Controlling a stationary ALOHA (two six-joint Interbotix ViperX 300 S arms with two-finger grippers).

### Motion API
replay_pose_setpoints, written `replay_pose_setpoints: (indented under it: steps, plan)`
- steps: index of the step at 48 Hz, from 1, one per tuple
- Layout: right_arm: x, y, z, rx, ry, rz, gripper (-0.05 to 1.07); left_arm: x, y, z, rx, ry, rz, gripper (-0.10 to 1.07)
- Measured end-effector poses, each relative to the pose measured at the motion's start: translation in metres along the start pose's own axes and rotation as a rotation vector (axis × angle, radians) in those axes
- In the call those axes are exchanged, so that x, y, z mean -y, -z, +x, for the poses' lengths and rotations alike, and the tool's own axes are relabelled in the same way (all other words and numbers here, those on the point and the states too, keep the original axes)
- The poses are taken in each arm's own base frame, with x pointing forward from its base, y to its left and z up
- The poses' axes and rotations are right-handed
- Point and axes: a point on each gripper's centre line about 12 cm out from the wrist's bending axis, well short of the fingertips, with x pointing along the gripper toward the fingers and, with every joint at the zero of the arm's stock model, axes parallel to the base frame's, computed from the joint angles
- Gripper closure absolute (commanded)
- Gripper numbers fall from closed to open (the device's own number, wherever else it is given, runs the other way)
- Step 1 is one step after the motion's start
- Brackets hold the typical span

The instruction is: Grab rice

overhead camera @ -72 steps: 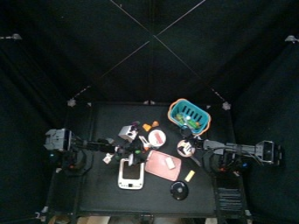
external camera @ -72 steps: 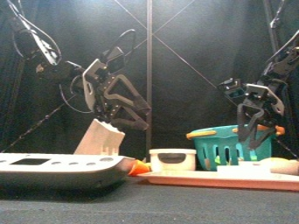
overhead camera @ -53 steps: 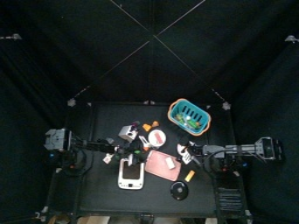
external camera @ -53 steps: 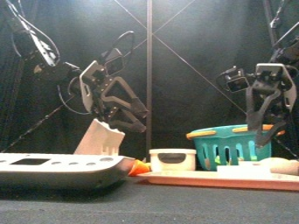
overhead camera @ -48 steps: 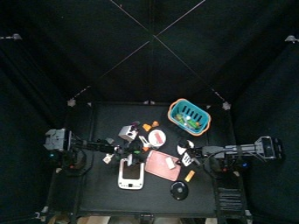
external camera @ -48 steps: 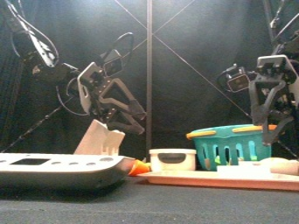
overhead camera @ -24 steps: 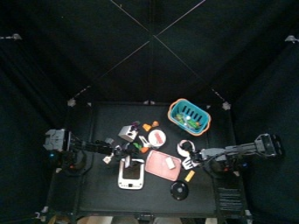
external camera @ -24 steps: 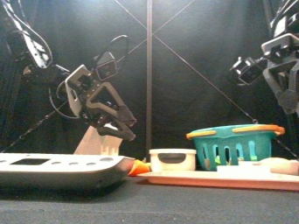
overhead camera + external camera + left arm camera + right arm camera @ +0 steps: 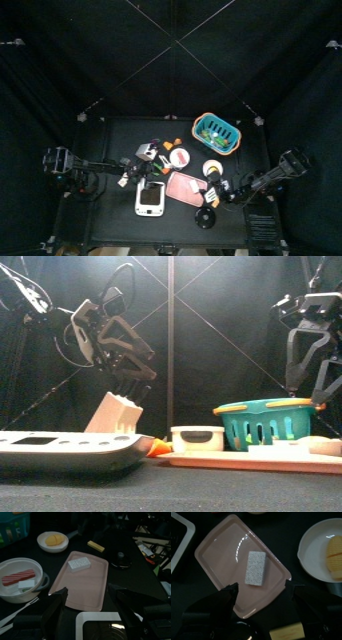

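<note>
Rice block on pink tray, both grippers released

Rice [image 9: 256, 568] lies as a white block flat on the pink tray [image 9: 221, 549], near the tray's middle, on the counter [image 9: 127, 574]. Right gripper [image 9: 260, 591] hangs to the right of it, jaws spread, not touching. Left gripper [image 9: 87, 598] hovers beside the tray, jaws parted, holding nothing. A white bowl [image 9: 319, 546] holding a yellow piece sits just beside the tray. A teal basket [image 9: 270, 421] stands behind.
</note>
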Motion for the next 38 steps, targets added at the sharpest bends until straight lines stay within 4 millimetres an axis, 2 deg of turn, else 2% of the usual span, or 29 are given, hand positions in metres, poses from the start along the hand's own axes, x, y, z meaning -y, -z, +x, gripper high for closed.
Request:
replay_pose_setpoints:
  steps: [17,27,38]
  plan:
    - [-0.035,0.031,0.047,0.123,0.189,-0.139,0.0,-0.004,0.011,-0.011,-0.019,-0.026,-0.038,0.0]
    - [-0.035,0.039,0.058,0.135,0.274,-0.151,0.0,-0.004,0.012,-0.011,-0.02,-0.028,-0.042,0.0]
    - [-0.035,0.043,0.068,0.086,0.247,-0.14,0.0,-0.004,0.013,-0.011,-0.023,-0.029,-0.042,0.0]
